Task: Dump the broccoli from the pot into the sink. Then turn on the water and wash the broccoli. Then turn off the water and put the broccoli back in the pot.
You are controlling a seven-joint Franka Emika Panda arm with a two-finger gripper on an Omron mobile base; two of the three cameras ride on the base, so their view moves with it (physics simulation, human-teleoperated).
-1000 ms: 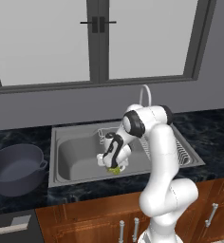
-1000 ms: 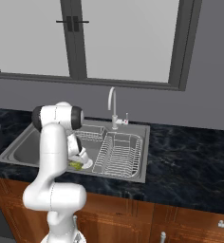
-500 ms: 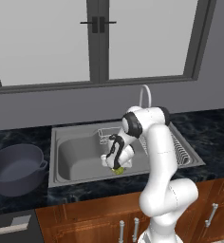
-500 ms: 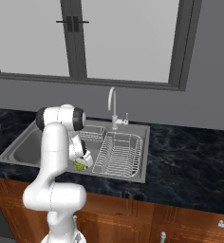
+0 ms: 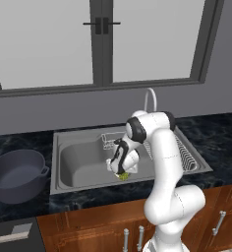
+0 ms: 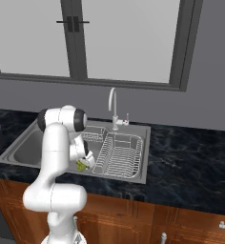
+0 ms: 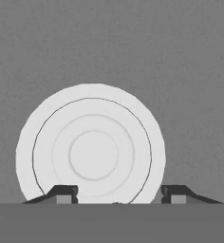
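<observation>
Broccoli (image 5: 122, 175) sits at gripper (image 5: 119, 173) in sink (image 5: 78, 160), grip state unclear; return to left pot (image 5: 17, 174) remains

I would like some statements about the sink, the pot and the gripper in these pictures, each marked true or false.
1. The pot stands on the countertop, outside the sink. True.
2. The broccoli lies inside the pot. False: it is at the gripper, over the sink.
3. Water is running from the faucet. False: no stream is visible.
4. The hand view looks down on the round white plate. True.
5. The wire rack lies on the countertop beside the pot. False: it sits in the sink.
</observation>
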